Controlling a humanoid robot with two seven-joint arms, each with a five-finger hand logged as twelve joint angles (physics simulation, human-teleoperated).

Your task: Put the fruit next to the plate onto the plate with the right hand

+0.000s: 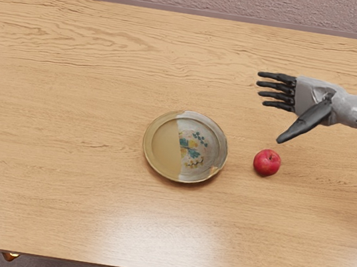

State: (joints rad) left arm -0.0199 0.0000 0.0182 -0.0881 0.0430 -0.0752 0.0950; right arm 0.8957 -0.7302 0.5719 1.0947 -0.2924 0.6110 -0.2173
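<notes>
A red apple [267,162] lies on the wooden table just right of a round plate [185,146] with a gold rim and a painted pattern on its right half. The two do not touch. My right hand [278,108] comes in from the right edge and hovers above and behind the apple, slightly to its right. Its dark fingers [274,89] are spread and point left, with the thumb angled down toward the apple. The hand holds nothing and stays apart from the fruit. The left arm does not show.
The table [70,90] is a broad wooden surface with its far edge against a grey wall and its front edge near the bottom of the picture. Nothing else stands on it.
</notes>
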